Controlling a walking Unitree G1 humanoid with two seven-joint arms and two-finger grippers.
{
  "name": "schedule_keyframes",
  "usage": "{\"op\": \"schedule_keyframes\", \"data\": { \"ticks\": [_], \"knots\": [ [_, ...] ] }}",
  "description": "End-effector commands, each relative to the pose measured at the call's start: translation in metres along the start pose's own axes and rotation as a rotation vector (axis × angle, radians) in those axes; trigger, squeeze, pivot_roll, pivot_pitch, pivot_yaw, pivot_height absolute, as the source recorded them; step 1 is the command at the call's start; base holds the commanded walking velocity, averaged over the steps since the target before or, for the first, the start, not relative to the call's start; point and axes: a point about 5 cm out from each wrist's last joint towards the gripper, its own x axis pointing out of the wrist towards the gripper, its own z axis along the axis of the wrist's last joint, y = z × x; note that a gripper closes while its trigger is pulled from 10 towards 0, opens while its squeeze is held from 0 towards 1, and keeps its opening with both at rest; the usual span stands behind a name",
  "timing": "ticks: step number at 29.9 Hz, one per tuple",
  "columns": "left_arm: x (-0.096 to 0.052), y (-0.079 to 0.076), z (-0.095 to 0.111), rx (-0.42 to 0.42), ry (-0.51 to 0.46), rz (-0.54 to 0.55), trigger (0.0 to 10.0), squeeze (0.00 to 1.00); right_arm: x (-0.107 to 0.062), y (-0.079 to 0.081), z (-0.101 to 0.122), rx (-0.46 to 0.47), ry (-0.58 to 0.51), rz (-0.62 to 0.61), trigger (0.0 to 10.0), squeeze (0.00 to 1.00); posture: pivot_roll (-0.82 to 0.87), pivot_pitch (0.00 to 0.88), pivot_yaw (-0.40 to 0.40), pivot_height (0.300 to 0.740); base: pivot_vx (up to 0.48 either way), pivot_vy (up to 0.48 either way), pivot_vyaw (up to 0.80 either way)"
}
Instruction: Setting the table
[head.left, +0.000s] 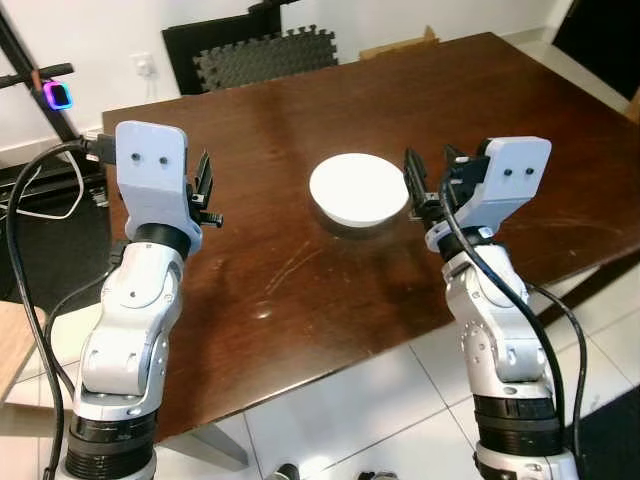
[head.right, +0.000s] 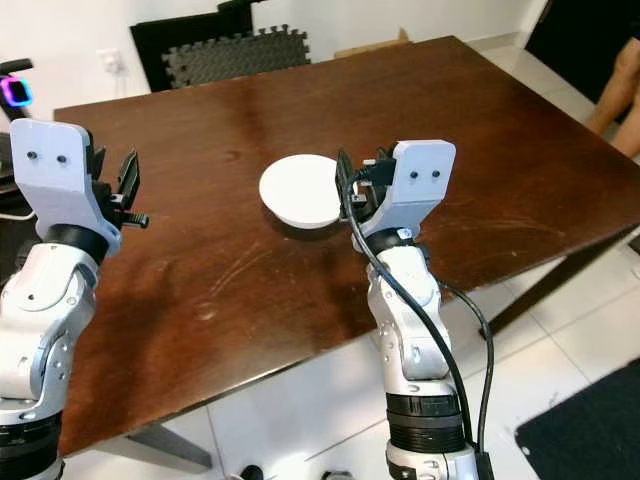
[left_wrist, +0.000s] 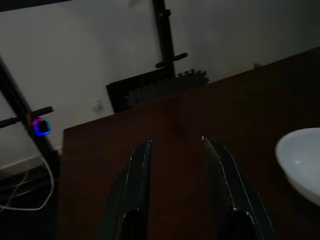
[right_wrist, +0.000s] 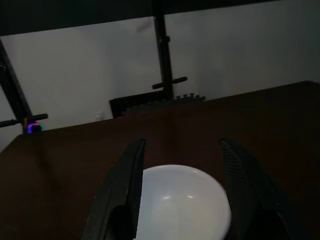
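One bowl sits on the table, both grippers hover spread-fingered and empty, so setting seems barely begun.

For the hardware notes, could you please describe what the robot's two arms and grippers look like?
Both arms are built of rounded silver segments with black rings at the joints. Each wrist carries a pale grey, boxy housing with two small dark dots. The left gripper and right gripper each have two long black fingers with a ridged inner face. Black cables loop along both arms.
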Motion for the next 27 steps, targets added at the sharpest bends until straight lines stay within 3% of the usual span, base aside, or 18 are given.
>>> {"op": "schedule_keyframes", "data": {
  "ticks": [1,27],
  "knots": [
    [-0.0015,-0.0003,-0.0053,0.006,0.027,-0.004,10.0,0.00,0.0001,-0.0006,-0.0027,0.020,0.015,-0.012,10.0,0.00,0.06,0.120,0.077,0.740,0.000,0.000,0.80],
    [-0.0007,-0.0045,-0.0087,0.005,0.044,-0.026,10.0,0.00,-0.0012,-0.0029,-0.0023,0.028,0.013,-0.023,10.0,0.00,0.06,0.120,0.088,0.740,0.000,0.000,0.77]
  ]
}}
